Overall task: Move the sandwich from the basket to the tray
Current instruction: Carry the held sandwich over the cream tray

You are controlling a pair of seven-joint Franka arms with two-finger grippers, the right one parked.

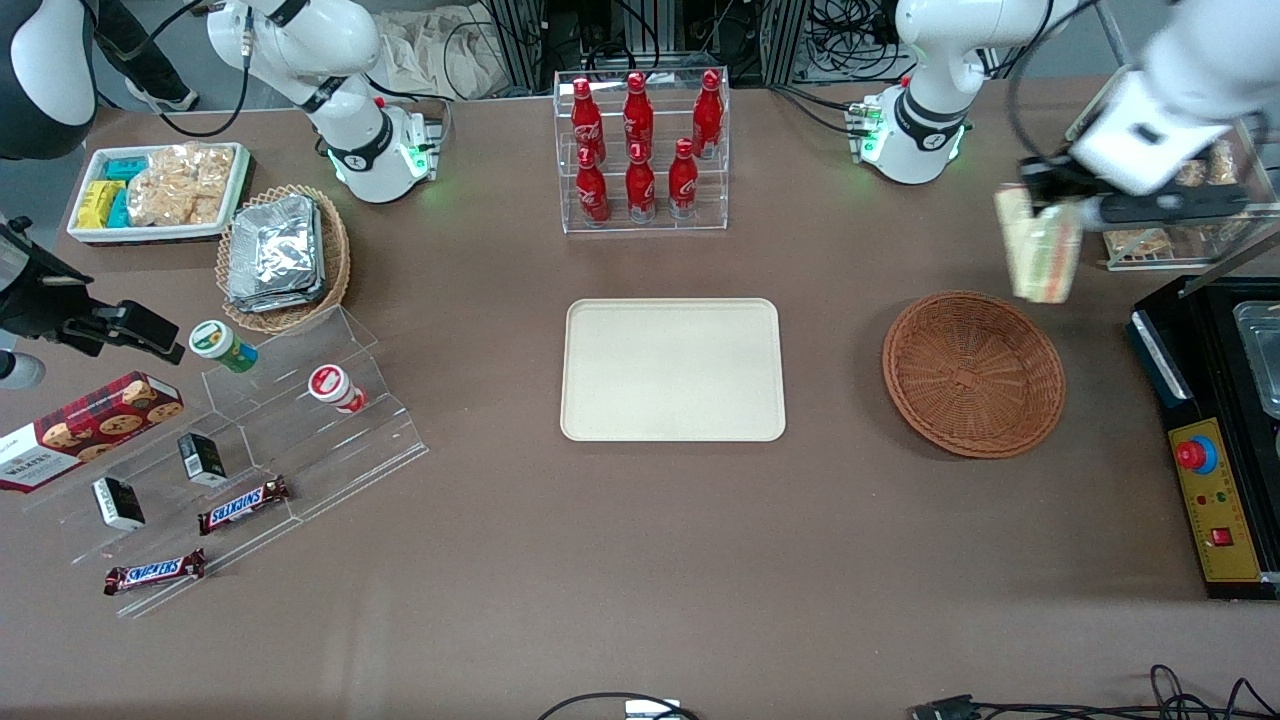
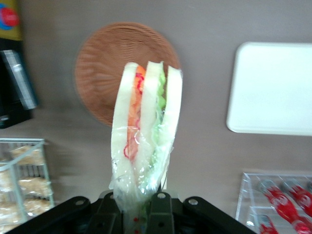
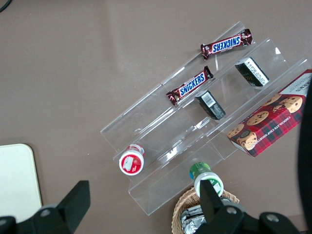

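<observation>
The sandwich, a wrapped wedge of white bread with green and red filling, hangs in the air, and my left gripper is shut on its end. It is raised well above the table, over the edge of the basket farthest from the front camera. The reddish-brown wicker basket lies empty below it. The cream tray rests flat at the table's middle with nothing on it, beside the basket toward the parked arm's end.
A clear rack of red bottles stands farther from the front camera than the tray. A black machine with a red button and a wire rack of snack packs sit at the working arm's end. Snack shelves lie toward the parked arm's end.
</observation>
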